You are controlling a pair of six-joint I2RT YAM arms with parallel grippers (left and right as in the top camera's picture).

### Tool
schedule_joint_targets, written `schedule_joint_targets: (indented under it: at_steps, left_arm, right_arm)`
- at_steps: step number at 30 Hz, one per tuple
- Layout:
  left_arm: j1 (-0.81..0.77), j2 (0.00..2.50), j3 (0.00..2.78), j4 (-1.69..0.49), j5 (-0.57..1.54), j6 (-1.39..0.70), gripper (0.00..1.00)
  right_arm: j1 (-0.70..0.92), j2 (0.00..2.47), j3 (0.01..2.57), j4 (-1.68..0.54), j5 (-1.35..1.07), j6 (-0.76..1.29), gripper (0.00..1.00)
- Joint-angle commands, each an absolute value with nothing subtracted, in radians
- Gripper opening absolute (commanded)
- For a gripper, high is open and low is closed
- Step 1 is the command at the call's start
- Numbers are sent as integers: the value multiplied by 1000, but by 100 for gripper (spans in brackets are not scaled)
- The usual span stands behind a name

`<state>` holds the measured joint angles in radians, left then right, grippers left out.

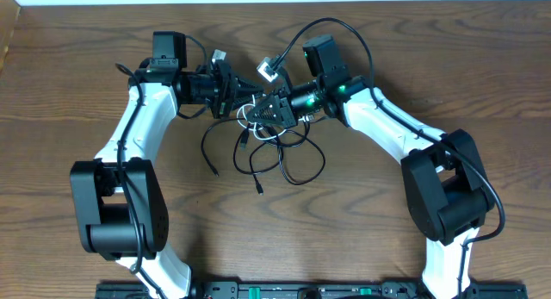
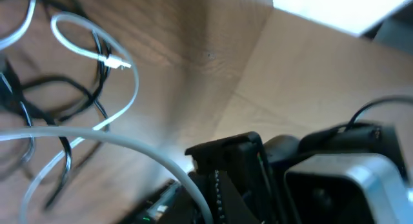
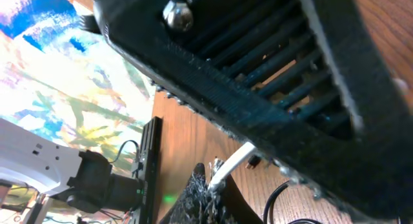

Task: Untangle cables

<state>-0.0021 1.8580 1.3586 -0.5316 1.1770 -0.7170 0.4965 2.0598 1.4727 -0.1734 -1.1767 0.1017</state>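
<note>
The white cable (image 2: 97, 137) and black cable (image 1: 277, 148) lie tangled in loops at the middle of the wooden surface (image 1: 86, 40), just in front of both hands. The right hand (image 1: 261, 112) is closed beside the white cable. The left hand (image 1: 232, 96), close beside it, is closed too, though whether it pinches a cord I cannot tell.

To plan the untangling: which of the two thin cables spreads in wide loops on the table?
The black cable: its loops fan out across the table. The white cable is only a small bunch at the far end of the tangle.
</note>
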Motion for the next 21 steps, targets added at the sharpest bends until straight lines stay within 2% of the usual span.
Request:
schedule_joint_targets:
  at_steps: [1,2,4,6,7,16,21]
  left_arm:
    - [-1,1871,1352,-529,1208,-496,8]
    - [-1,1870,1352,-528,1218,-482,8]
    - [-1,1870,1352,-519,1220,-469,7]
    - [-1,1870,1352,-505,1219,-438,7]
    - [-1,1870,1352,-506,1219,-438,7]
    - [-1,1867,1352,-540,1240,-448,7]
    - [2,1856,1354,-488,1346,-588,8]
  right_arm:
    - [452,2016,1477,-176,-1250,89,9]
    - [441,2016,1477,-177,-1267,89,15]
    - [425,2016,1477,-181,-1295,89,19]
    - [410,2016,1477,-208,-1297,88,31]
    - [404,2016,1477,-220,-1297,88,32]
    - [279,2016,1477,-378,-1264,88,29]
    - [192,2016,1477,-558,-1110,88,26]
